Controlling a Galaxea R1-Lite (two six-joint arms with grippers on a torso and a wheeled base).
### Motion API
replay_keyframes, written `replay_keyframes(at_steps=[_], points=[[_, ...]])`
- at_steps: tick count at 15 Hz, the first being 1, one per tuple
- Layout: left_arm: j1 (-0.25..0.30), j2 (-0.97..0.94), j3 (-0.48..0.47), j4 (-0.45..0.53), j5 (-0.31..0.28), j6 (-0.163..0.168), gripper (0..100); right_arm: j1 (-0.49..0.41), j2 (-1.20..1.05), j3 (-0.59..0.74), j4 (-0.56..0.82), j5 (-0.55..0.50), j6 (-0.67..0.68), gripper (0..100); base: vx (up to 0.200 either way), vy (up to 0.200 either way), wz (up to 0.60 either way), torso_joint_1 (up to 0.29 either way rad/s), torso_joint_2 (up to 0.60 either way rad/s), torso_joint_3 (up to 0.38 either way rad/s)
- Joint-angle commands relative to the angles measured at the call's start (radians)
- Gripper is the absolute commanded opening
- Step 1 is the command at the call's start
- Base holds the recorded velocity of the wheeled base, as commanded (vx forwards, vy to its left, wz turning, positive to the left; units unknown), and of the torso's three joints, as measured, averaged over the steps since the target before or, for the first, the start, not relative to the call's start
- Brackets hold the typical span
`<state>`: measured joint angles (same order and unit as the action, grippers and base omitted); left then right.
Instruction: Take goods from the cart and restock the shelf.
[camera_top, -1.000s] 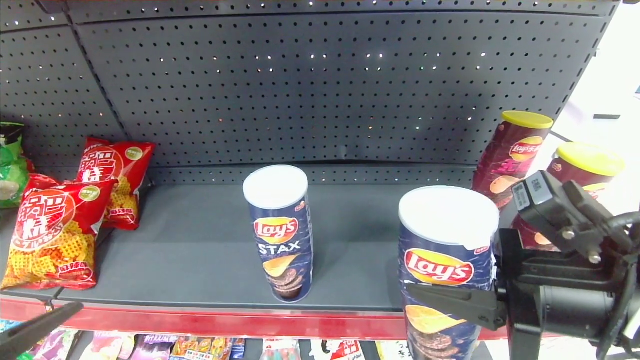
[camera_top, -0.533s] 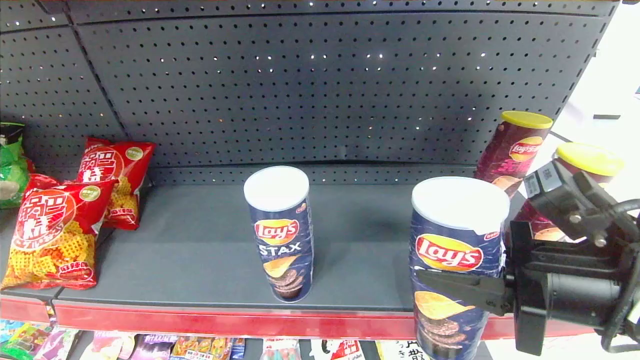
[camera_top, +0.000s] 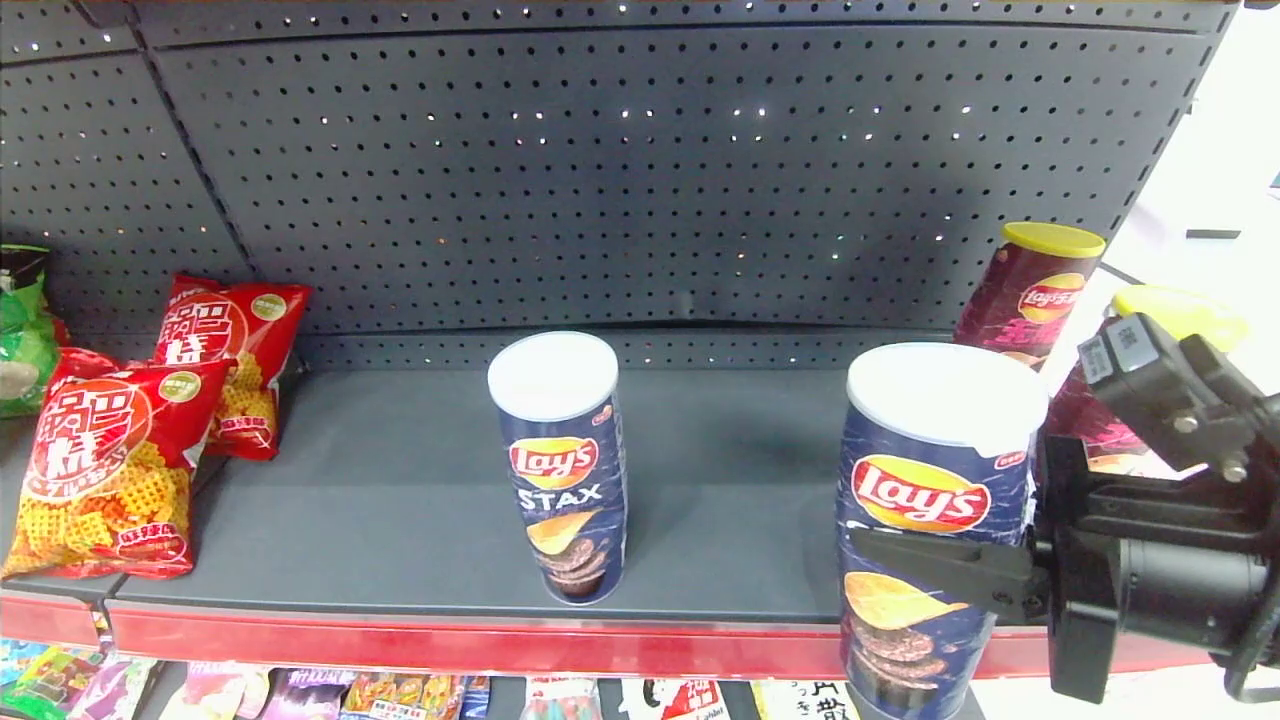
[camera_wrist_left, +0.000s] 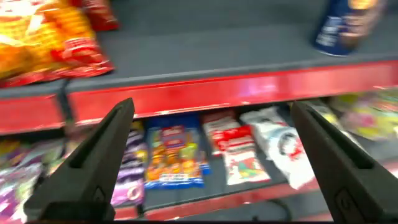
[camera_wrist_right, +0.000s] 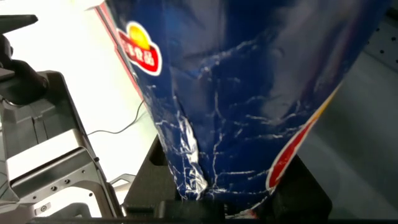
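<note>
Head view: the right gripper (camera_top: 945, 570) is clamped around a blue crisp can (camera_top: 935, 480) at the front right of the shelf (camera_top: 400, 500). The can's base hangs below the red lip, not yet set down. A matching can (camera_top: 562, 470) already stands mid-shelf.

Left wrist view: the left gripper (camera_wrist_left: 211, 124) hangs empty, fingers spread, before the red shelf edge.

Right wrist view: the blue crisp can's crinkled wall sits tight between the jaws.

Restocking looks partway done, and this can remains to be placed.

- Right gripper (camera_top: 905, 535): matte black, with a blocky housing (camera_top: 1150, 590) and a long, tapering finger (camera_top: 940, 572).
- Camera block (camera_top: 1170, 400) above it: black, with a white square-code label (camera_top: 1125, 345) and silver screws (camera_top: 1186, 423).
- Thin black cable (camera_top: 1250, 685) behind the housing.
- Left gripper (camera_wrist_left: 211, 106): two dark, wedge-shaped fingers (camera_wrist_left: 93, 168) with bevelled edges.
</note>
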<state>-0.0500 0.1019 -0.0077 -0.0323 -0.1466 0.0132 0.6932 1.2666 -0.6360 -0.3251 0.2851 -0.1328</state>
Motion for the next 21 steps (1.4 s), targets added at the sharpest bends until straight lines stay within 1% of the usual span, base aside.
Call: replay_keyframes(at_steps=[1,2,3,5,6,7,8,9,10,13,15,16,17,21], points=[[-0.036,-0.004,0.005,-0.003,0.05,0.016,100,0.0,-0.01,0.01,0.0,0.0,-0.001,0,0.0,0.0,0.0,0.0,0.0,0.0],[-0.033,-0.005,0.006,0.022,0.104,0.034,100,0.0,-0.016,0.013,0.0,-0.001,-0.001,0,0.0,0.0,0.0,0.0,0.0,0.0],[0.001,0.004,0.002,0.049,0.159,0.016,100,0.0,-0.016,0.015,0.0,0.0,-0.001,0,0.0,0.0,0.0,0.0,0.0,0.0],[-0.017,0.001,0.003,0.045,0.151,0.005,100,-0.001,-0.016,0.012,0.0,-0.001,-0.001,0,0.0,0.0,0.0,0.0,0.0,0.0],[0.009,-0.028,0.005,0.045,0.162,-0.015,100,-0.001,-0.018,0.013,0.0,-0.001,-0.001,0,0.0,0.0,0.0,0.0,0.0,0.0],[0.073,-0.06,0.003,0.043,0.174,-0.032,100,-0.001,-0.023,0.016,0.0,-0.001,-0.001,0,0.0,0.0,0.0,0.0,0.0,0.0],[0.059,-0.062,0.005,0.043,0.185,-0.032,100,-0.001,-0.029,0.018,0.0,-0.001,-0.001,0,0.0,0.0,0.0,0.0,0.0,0.0],[0.052,-0.074,0.005,0.045,0.182,-0.022,100,-0.003,-0.036,0.022,0.0,-0.001,0.004,0,0.0,0.0,0.0,0.0,0.0,0.0],[0.044,-0.085,0.003,0.043,0.182,-0.033,100,-0.004,-0.039,0.022,0.0,-0.001,0.004,0,0.0,0.0,0.0,0.0,0.0,0.0],[0.044,-0.094,0.005,0.043,0.18,-0.027,100,-0.006,-0.055,0.035,0.0,-0.003,0.004,0,0.0,0.0,0.0,0.0,0.0,0.0],[0.044,-0.094,0.005,0.043,0.18,-0.029,100,-0.014,-0.056,0.038,0.0,-0.003,0.005,0,0.0,0.0,0.0,0.0,0.0,0.0],[0.044,-0.096,0.005,0.045,0.18,-0.029,100,-0.043,-0.055,0.035,0.0,-0.001,0.004,0,0.0,0.0,0.0,0.0,0.0,0.0],[0.044,-0.094,0.005,0.043,0.18,-0.029,100,-0.054,-0.055,0.032,0.0,-0.001,0.005,0,0.0,0.0,0.0,0.0,0.0,0.0],[0.044,-0.094,0.005,0.043,0.179,-0.029,100,-0.063,0.019,-0.064,0.0,-0.004,0.005,0,0.0,0.0,0.0,0.0,0.0,0.0]])
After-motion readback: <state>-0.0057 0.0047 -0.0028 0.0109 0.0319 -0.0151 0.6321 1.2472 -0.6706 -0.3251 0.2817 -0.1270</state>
